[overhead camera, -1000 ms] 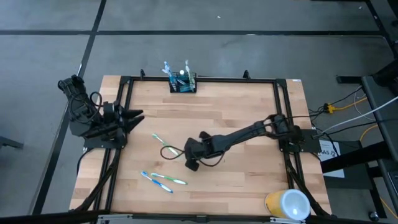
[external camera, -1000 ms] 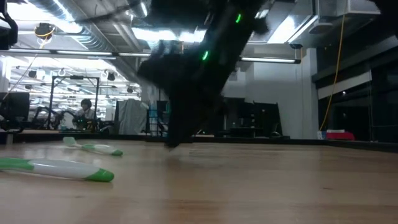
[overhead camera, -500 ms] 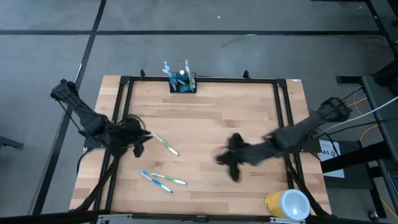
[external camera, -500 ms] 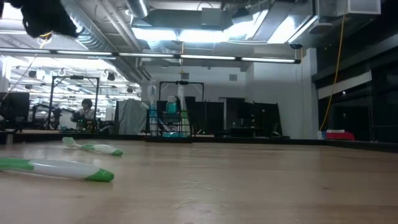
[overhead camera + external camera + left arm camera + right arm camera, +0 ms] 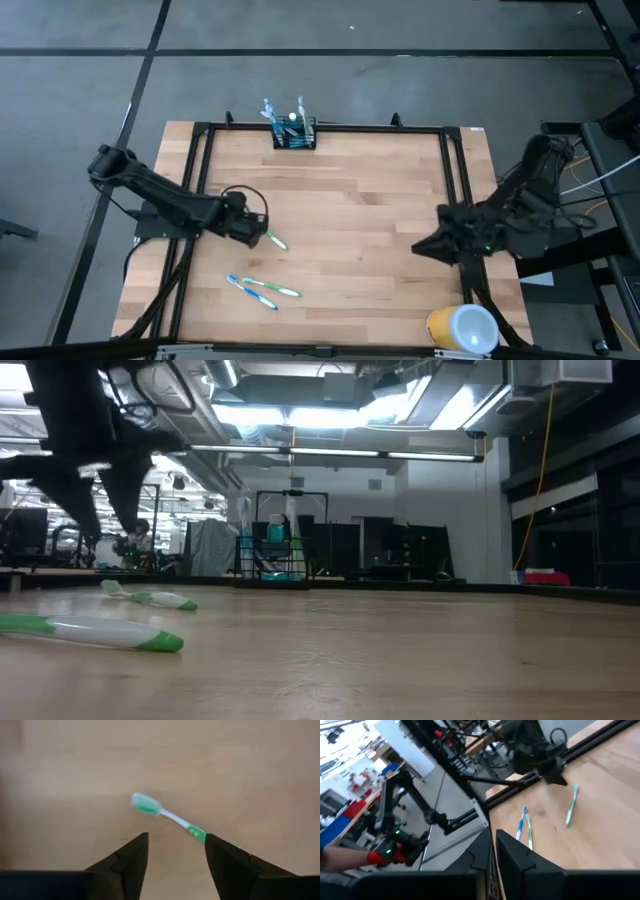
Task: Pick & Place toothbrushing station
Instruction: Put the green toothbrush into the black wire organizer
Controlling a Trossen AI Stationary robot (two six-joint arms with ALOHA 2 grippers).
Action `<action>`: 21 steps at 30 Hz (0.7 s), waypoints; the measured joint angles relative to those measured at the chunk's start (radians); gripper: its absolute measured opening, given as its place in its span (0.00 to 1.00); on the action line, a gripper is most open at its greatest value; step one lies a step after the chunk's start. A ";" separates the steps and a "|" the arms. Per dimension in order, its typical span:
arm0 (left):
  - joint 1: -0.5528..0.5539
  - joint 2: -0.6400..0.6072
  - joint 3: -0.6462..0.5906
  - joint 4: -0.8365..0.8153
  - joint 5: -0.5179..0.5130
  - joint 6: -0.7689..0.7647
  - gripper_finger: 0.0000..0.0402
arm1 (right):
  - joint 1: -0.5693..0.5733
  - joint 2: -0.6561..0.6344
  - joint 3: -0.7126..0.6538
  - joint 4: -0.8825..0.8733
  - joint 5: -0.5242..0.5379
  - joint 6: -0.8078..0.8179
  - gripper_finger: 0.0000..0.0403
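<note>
The toothbrushing station (image 5: 294, 133) is a small black wire box. It stands upright at the table's far edge, holding toothbrushes.

Lay on the wooden table (image 5: 360, 200): one green-and-white toothbrush (image 5: 272, 238) left of centre, two more (image 5: 260, 290) side by side nearer the front edge. Stood at the front right corner: a yellow-and-white cup (image 5: 462, 327).

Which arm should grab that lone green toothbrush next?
Left. Its end effector hangs open right over the green toothbrush, fingers still well above the table. The right end effector is shut and still moving back by the table's right edge, far from it.
</note>
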 joint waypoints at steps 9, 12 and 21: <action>0.112 0.128 0.000 0.022 0.088 -0.280 0.52 | 0.154 -0.009 0.000 -0.078 0.079 0.023 0.08; 0.181 0.148 0.000 0.077 0.084 -0.282 0.52 | 0.194 -0.013 0.001 -0.080 0.096 0.019 0.08; 0.245 0.236 0.000 0.125 0.215 -0.277 0.52 | 0.320 -0.017 0.002 -0.081 0.223 0.078 0.08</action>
